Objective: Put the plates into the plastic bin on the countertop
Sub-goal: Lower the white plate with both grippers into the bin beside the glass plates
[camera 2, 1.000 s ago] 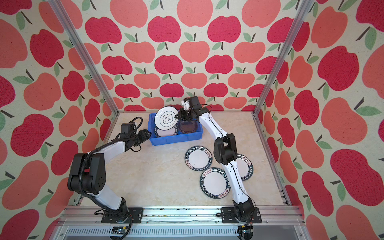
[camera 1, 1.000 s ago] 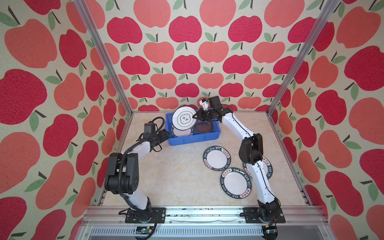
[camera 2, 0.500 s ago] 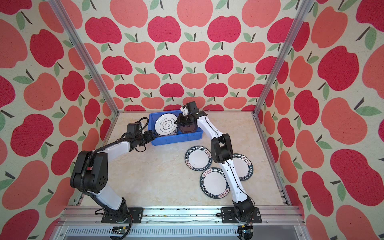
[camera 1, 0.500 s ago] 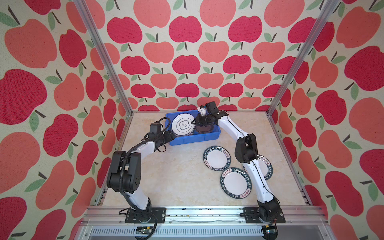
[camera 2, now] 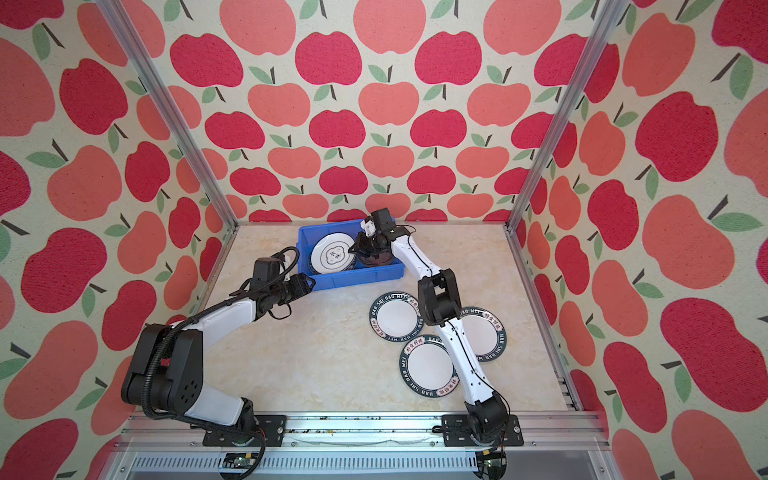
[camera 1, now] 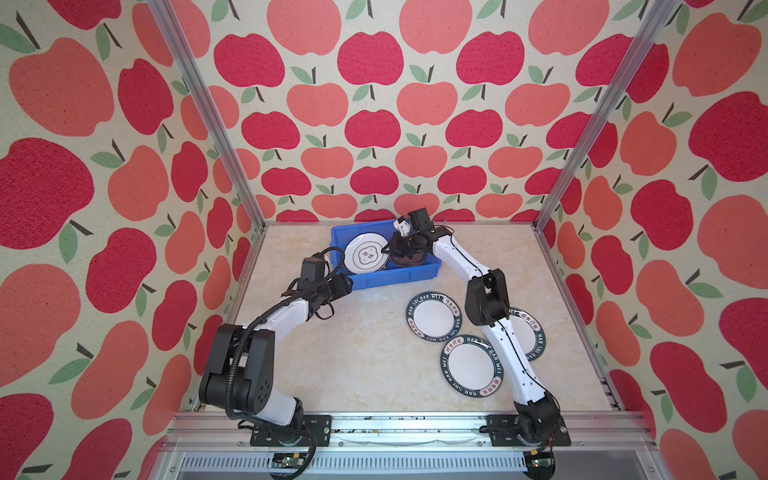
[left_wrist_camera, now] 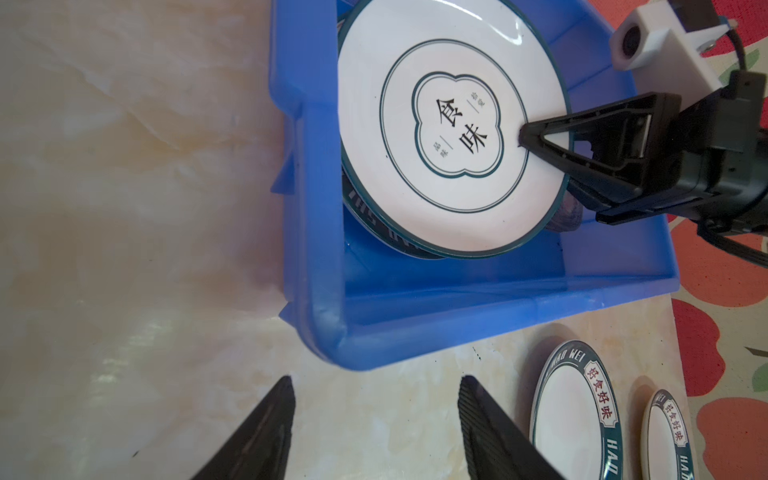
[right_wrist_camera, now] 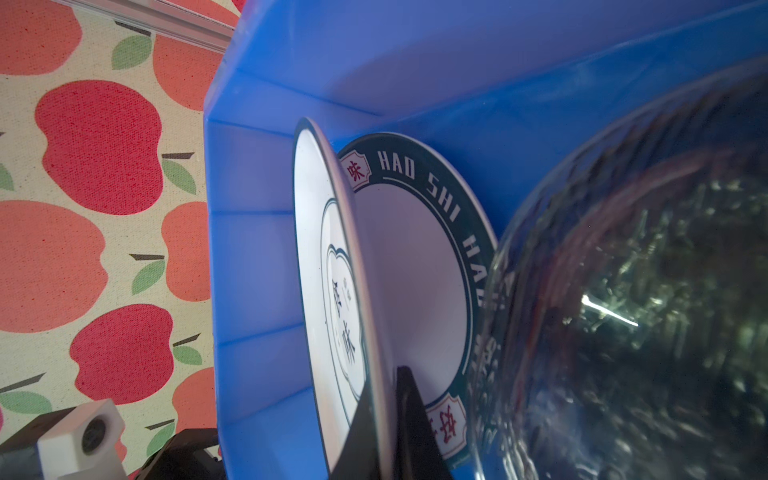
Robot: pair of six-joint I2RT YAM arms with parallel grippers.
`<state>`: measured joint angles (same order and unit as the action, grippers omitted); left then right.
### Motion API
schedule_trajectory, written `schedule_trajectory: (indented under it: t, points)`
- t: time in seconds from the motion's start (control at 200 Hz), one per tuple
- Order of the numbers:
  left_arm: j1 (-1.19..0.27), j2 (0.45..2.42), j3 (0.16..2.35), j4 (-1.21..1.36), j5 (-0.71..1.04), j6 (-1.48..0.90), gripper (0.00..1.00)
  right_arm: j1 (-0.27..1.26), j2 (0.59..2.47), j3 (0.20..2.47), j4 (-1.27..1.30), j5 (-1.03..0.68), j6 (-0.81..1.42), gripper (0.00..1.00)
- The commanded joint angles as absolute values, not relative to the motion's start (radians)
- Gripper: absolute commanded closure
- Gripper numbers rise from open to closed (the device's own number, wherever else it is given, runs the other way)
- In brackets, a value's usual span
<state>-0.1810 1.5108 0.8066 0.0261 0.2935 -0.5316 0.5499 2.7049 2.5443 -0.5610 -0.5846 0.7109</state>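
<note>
item: emblem plate (camera 1: 368, 254), white, pinched at its rim by the closed right jaws and held tilted inside the plastic bin (camera 1: 390, 280), over a green-rimmed plate (right_wrist_camera: 415, 257) lying beside the stacked grey glass plates (right_wrist_camera: 623, 311). left jaws: partly spread, empty, over the worktop (camera 1: 353, 361) just outside the bin's near corner. step judged: setting down; next calls for lowering it flat and releasing, then fetching the three rimmed plates (camera 1: 434, 318) outside.

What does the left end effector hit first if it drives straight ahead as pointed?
Likely the near corner of the blue bin: the left end effector, open and empty, points straight at it, with only countertop between. Depth is unclear.
</note>
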Motion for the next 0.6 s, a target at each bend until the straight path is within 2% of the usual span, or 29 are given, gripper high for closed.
schedule_trajectory:
  t: [0.0,0.085,0.225,0.315,0.595]
  points:
    - [-0.182,1.488,0.800,0.006,0.273,-0.529,0.35,0.567,2.730,2.616,-0.579,-0.603,0.710,0.81]
    - [-0.182,1.496,0.808,0.011,0.271,-0.526,0.35,0.573,2.733,2.622,-0.581,-0.593,0.706,0.61]
    - [-0.181,1.524,0.836,0.005,0.283,-0.519,0.35,0.583,2.728,2.644,-0.626,-0.554,0.665,0.47]
    - [-0.181,1.534,0.849,0.003,0.288,-0.514,0.35,0.581,2.715,2.645,-0.669,-0.518,0.639,0.41]
    - [-0.186,1.535,0.859,0.014,0.281,-0.518,0.35,0.582,2.680,2.660,-0.791,-0.358,0.504,0.41]
